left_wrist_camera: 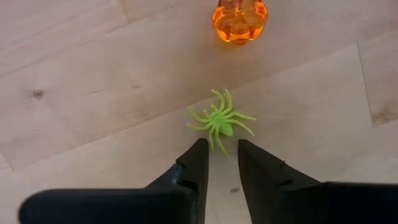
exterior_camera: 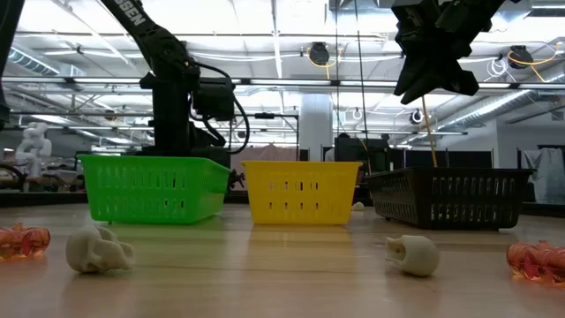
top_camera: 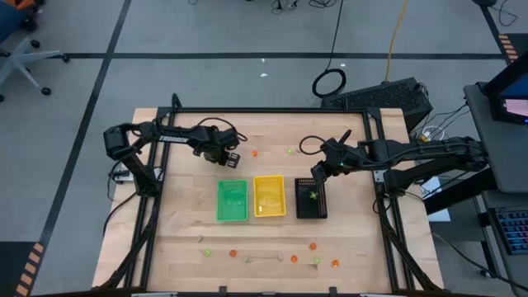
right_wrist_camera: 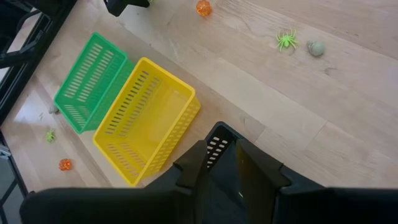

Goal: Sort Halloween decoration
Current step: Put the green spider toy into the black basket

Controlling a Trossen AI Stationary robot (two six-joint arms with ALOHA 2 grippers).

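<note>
A yellow-green spider [left_wrist_camera: 219, 121] lies flat on the wooden table, with an orange pumpkin [left_wrist_camera: 240, 18] just beyond it. My left gripper [left_wrist_camera: 222, 144] points straight down at the spider behind the green tray [top_camera: 232, 200]. Its fingers are open by a narrow gap, and one spider leg [left_wrist_camera: 219, 147] reaches in between the tips. My right gripper [top_camera: 317, 172] hangs tilted above the black tray's [top_camera: 311, 198] far end. A green trinket [top_camera: 313, 195] lies in that tray. The yellow tray [top_camera: 269, 196] stands between the other two. My left gripper comes from above with its fingertips [left_wrist_camera: 202, 149] on either side of the spider's rear leg [left_wrist_camera: 219, 147]. The spider's body lies just past the tips on the table. I cannot tell whether a finger touches the leg.
Another green spider [right_wrist_camera: 286, 40] and a whitish trinket [right_wrist_camera: 316, 48] lie on the far part of the table. Several orange, green and pale trinkets are strewn along the near edge, among them two whitish skulls [exterior_camera: 97, 249] [exterior_camera: 413, 254] and orange pieces [exterior_camera: 537, 261].
</note>
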